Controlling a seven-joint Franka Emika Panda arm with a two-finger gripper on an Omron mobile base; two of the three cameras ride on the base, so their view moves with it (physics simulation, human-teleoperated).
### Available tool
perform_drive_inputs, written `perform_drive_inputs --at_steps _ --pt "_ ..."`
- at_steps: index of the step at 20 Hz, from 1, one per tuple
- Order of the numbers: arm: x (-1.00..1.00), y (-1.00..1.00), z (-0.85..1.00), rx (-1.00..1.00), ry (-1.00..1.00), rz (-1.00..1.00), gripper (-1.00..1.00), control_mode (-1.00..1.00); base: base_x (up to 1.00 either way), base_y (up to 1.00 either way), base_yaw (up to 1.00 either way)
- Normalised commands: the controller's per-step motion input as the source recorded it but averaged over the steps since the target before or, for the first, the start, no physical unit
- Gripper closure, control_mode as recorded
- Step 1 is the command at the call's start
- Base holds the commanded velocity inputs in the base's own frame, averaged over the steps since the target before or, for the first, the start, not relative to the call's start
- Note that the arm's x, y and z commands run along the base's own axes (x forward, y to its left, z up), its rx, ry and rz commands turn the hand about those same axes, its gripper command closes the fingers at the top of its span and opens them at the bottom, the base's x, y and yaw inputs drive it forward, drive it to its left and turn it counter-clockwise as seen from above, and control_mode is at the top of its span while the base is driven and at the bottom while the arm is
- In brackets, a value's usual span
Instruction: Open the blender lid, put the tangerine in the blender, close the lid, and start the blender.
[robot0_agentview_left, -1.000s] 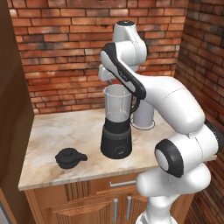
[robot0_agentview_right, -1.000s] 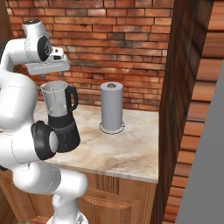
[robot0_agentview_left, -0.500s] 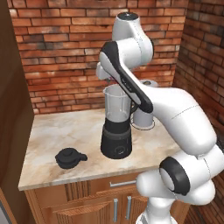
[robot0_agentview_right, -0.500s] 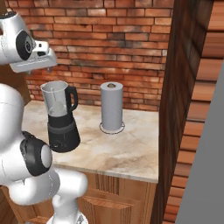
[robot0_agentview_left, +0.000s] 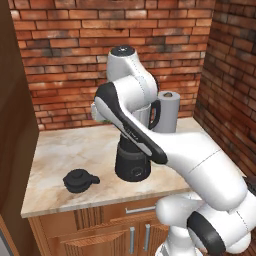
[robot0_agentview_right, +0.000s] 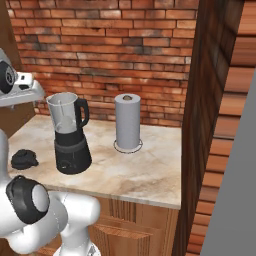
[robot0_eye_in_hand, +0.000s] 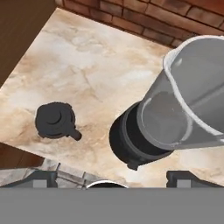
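The blender (robot0_agentview_right: 70, 135) stands on the counter, its clear jar (robot0_eye_in_hand: 186, 100) uncovered and its black base (robot0_agentview_left: 132, 164) facing front. Nothing orange shows inside the jar. The blender lid (robot0_eye_in_hand: 54, 120) lies flat on the marble to the left of the base, also seen as a black cap (robot0_agentview_left: 80, 180) near the counter's front edge (robot0_agentview_right: 24, 158). My gripper (robot0_eye_in_hand: 112, 178) hangs high above the counter's front, between lid and blender, open and empty, with its fingertips (robot0_eye_in_hand: 41, 177) wide apart. The tangerine is out of view.
A paper towel roll (robot0_agentview_right: 128, 121) stands upright behind and right of the blender. A brick wall (robot0_agentview_left: 65, 55) backs the counter. A dark brick wall (robot0_agentview_right: 210, 100) closes the right end, and a dark wooden panel the left. My forearm (robot0_agentview_left: 130, 127) crosses in front of the jar.
The hand has swung left and down, away from over the jar, to the left edge of the right base view. The forearm now crosses the blender in the left base view. Blender and lid are unmoved.
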Motion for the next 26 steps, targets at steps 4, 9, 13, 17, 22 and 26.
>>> perform_drive_inputs --at_steps 4,9,13,17,22,26 --pt "-0.27 0.57 -0.77 0.0 0.11 0.0 -1.0 -1.0 0.0 0.0 0.0" --pt "-0.03 0.51 -0.69 -0.03 0.16 0.0 -1.0 -1.0 0.0 0.0 0.0" --pt "0.12 0.19 -0.58 -0.05 0.17 0.0 -1.0 -1.0 0.0 0.0 0.0" --pt "0.11 0.1 -0.48 -0.05 0.14 0.0 -1.0 -1.0 0.0 0.0 0.0" --pt "0.02 0.2 -0.32 -0.05 0.09 0.0 -1.0 -1.0 0.0 0.0 0.0" --pt "0.0 0.23 -0.19 -0.04 0.01 0.0 -1.0 -1.0 0.0 0.0 0.0"
